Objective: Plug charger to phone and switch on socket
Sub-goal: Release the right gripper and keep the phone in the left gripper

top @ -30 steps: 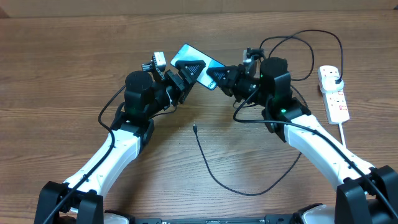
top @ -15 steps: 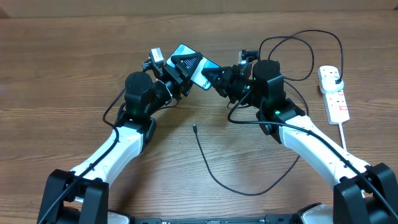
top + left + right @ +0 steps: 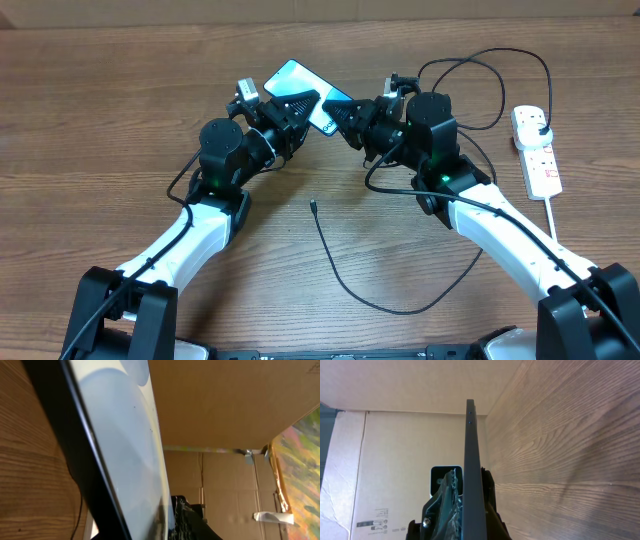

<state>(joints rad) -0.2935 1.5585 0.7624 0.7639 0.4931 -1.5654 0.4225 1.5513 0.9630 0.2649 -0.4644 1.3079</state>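
Black cable [image 3: 316, 216] is lying unplugged while left gripper [image 3: 298, 103] is closing on the phone and right gripper [image 3: 340, 112] is pinching it, socket [image 3: 537, 152] waiting untouched.

1. phone [image 3: 290, 78]: has drifted up and left in the overhead view, toward the far side of the surface [image 3: 100, 120]. More of the lit screen now shows beyond the left claw.
2. left claw [image 3: 305, 103]: has pushed forward and slightly left with the phone, the wrist reaching further out.
3. right claw [image 3: 337, 112]: has followed leftward, and its wrist housing has swung left and a little farther out.
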